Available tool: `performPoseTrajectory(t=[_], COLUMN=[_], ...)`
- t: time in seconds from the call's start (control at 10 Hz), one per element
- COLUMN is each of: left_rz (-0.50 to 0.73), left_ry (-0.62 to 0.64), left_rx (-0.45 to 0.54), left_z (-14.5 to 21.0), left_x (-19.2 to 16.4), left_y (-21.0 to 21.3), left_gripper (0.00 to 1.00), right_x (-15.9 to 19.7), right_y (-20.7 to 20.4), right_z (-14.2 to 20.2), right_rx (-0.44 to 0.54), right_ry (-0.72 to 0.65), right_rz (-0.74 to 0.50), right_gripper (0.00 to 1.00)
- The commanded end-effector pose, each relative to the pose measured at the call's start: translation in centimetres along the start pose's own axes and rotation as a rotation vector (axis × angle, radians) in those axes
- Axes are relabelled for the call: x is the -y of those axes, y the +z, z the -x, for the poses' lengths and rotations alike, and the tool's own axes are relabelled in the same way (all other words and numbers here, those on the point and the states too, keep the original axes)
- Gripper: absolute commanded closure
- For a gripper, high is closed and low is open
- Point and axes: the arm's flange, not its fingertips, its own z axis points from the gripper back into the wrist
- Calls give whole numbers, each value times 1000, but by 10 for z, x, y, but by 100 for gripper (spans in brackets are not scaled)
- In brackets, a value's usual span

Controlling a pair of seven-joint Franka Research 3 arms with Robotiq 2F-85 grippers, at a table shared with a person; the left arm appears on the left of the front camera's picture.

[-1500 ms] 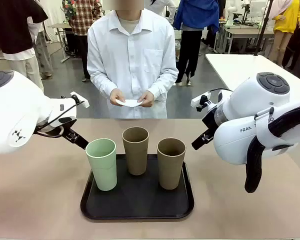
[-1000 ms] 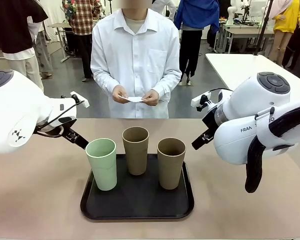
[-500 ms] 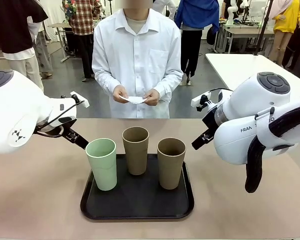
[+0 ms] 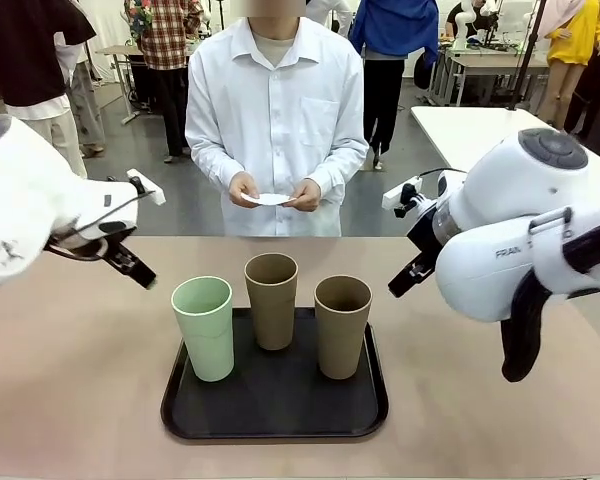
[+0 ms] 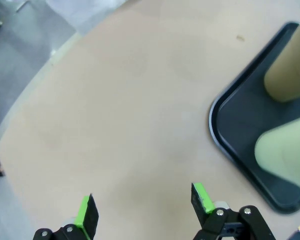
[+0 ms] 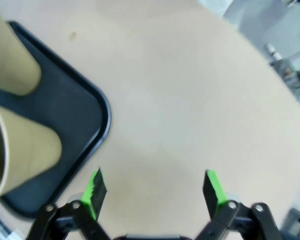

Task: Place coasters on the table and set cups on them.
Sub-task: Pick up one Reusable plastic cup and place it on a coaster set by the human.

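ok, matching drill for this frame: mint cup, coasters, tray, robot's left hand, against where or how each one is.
Column 1:
1 mint cup
2 coasters
3 black tray
4 left hand

Column 2:
A open, above bare table
B held by the person
C lying flat on the table
D standing at the tray's left end

Pairs: 1-D, 2-B, 3-C, 4-A

Holding left gripper (image 5: 142,197) spread wide, green pads (image 5: 83,211) well apart. Likewise right gripper (image 6: 154,179), fingers (image 6: 96,187) parted. Posed with left arm (image 4: 25,215) and right arm (image 4: 520,240) entering from either side, wrists tilted downward, inward.
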Motion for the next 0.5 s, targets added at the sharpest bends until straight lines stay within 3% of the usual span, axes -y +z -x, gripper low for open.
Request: performPoseTrajectory(t=[0.0,0.3,0.4], left_rz=[47,254,265], left_ry=[-14,29,75], left_rx=[-89,-92,-81], left_z=[55,105,111], left_x=[24,53,58], left_y=[70,98,97], left_gripper=[0,0,0], right_x=[-23,-48,-47], right_y=[64,56,46], right_z=[74,147,156], right_rx=[-126,-358,-475], right_ry=[19,-93,66], right_rz=[-20,-192,-94], right_gripper=[0,0,0])
